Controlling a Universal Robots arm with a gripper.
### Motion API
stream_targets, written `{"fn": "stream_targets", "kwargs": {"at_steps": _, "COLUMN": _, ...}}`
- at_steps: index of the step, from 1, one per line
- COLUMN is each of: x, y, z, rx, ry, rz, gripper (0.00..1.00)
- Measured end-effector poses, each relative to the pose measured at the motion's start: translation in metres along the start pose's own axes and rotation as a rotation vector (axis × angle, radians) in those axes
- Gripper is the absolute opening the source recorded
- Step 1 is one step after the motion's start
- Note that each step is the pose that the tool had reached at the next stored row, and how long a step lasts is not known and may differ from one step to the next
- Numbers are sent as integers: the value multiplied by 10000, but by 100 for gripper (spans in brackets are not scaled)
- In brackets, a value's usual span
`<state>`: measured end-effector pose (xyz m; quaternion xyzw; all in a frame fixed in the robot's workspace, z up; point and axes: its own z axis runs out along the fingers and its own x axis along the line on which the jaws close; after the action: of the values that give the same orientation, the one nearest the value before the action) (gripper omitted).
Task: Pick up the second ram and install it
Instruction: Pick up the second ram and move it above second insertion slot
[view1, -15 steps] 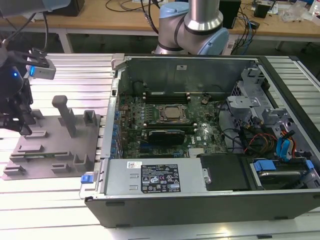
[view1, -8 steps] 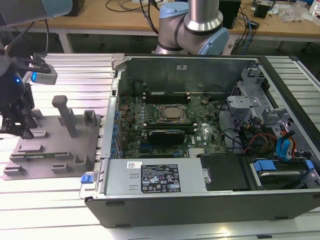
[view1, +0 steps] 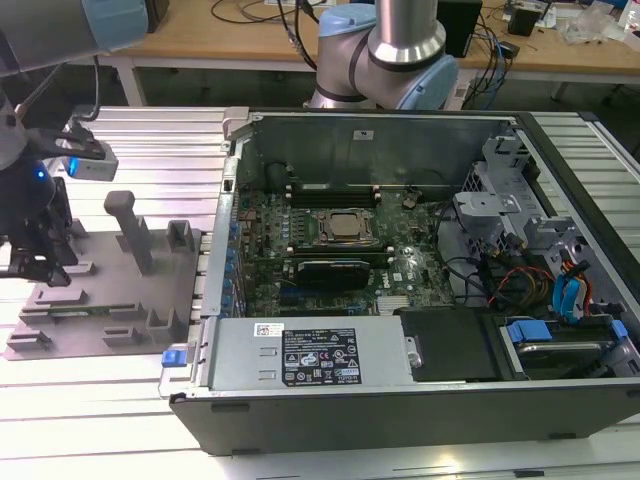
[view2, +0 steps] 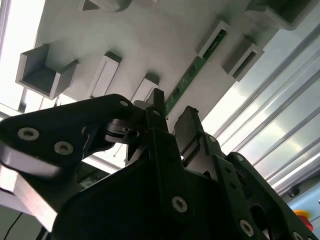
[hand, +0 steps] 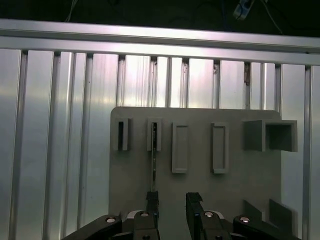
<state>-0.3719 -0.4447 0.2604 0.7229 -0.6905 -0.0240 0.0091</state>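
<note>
A ribbed aluminium table (view1: 120, 150) carries a grey fixture plate (hand: 140, 175) and, well off to the gripper's side, an open computer case (view1: 400, 400). The gripper (view1: 48, 270) hangs low over the plate with its two black fingers (hand: 194, 205) spread, a clear gap between them and nothing pinched. The second ram (view2: 192, 75) stands on its long edge in the plate's holder blocks (hand: 154, 135), reaching straight ahead of the gripper. In the first wrist view its near end lines up with one fingertip rather than the middle of the gap; contact cannot be told. A grey post (view1: 130, 230) rises beyond the gripper, towards the case.
</note>
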Motion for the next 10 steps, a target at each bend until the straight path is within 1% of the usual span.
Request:
{"fn": "stream_targets", "kwargs": {"at_steps": 2, "x": 7, "y": -1, "z": 33, "rx": 0, "ry": 0, "rz": -5, "gripper": 34}}
{"fn": "stream_targets", "kwargs": {"at_steps": 7, "x": 21, "y": -3, "z": 72, "rx": 0, "ry": 0, "rz": -12, "gripper": 34}}
{"fn": "stream_targets", "kwargs": {"at_steps": 10, "x": 54, "y": -4, "z": 127, "rx": 1, "ry": 0, "rz": -22, "gripper": 34}}
